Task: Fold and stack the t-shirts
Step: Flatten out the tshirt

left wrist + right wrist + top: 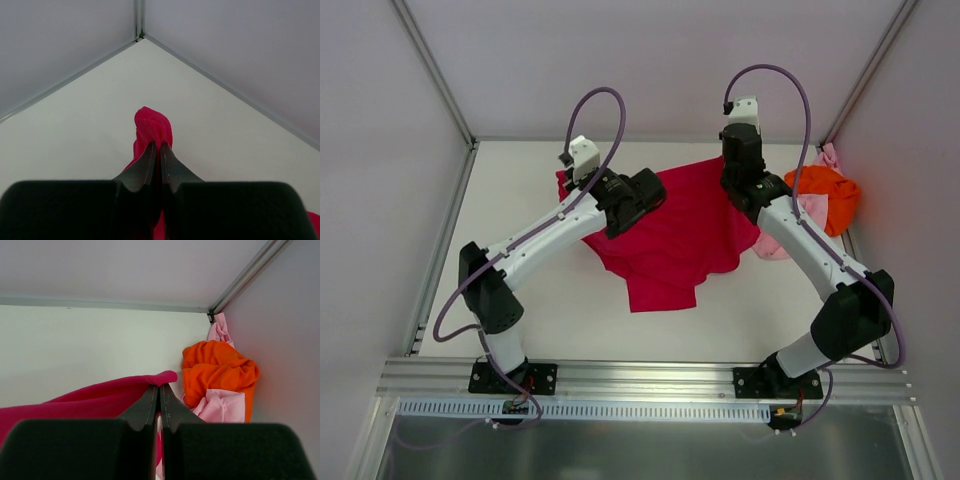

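I count three t-shirts on the white surface (540, 300), one of each colour. The crimson t-shirt (670, 240) is the one I have hold of, and it spreads across the middle of the surface between my two arms. Its widest part runs from one grip to the other, and it narrows to a hem on the side nearer my bases.

My left fingers (148, 165) are pressed together with almost no gap. A bunched fold of the crimson cloth is pinched between them and pokes up past the tips, towards the far left corner. My right fingers (150, 405) are closed just as narrowly on the shirt's other upper edge, which stretches away to the left in a taut line. From these views I cannot tell how much of the shirt rests on the surface.

The other two shirts sit crumpled in the far right corner, touching each other. The orange t-shirt (215, 367) lies heaped on top. The pale pink t-shirt (222, 407) shows below it and again behind it against the wall. That pile sits just beside my right wrist.
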Robot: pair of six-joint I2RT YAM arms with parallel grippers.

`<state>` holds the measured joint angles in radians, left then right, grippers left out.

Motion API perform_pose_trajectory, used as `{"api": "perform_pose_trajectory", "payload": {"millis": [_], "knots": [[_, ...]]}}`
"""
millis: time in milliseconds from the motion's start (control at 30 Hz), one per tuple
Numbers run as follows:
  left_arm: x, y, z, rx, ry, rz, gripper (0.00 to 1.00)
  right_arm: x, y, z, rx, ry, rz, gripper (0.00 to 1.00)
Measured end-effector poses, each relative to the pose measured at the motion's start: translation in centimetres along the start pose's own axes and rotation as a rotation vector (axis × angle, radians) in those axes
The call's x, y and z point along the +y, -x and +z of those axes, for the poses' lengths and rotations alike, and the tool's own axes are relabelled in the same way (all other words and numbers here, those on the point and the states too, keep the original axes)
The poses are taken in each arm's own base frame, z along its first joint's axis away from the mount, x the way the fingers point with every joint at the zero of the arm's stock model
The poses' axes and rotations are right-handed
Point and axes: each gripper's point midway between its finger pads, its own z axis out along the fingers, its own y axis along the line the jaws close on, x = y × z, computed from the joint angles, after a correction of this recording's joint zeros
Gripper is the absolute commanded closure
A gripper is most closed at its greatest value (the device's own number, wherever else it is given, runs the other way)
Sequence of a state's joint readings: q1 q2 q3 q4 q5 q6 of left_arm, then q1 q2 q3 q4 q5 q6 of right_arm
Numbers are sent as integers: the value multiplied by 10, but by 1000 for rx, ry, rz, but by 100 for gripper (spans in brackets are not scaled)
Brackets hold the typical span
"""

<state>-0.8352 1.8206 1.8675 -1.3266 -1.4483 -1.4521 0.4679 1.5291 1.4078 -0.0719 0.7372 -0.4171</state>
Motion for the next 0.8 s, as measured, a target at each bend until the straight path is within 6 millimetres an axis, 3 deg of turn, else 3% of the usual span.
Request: {"api": "perform_pose_trajectory", "payload": {"millis": [133,267,433,700,800], "knots": [[24,-6,-15,5,-40,-14,100,4,0,0,-1,21,20,99],[33,-13,-21,6,-58,-27,100,7,0,0,-3,33,33,99],[47,-48,-30,6,-88,46,100,13,1,0,-4,58,59,99],[52,-92,-71,6,-234,154,100,32,-1,-7,-6,113,87,99],[73,-103,-75,24,-265,157,100,41,-4,-11,-4,134,75,99]]}}
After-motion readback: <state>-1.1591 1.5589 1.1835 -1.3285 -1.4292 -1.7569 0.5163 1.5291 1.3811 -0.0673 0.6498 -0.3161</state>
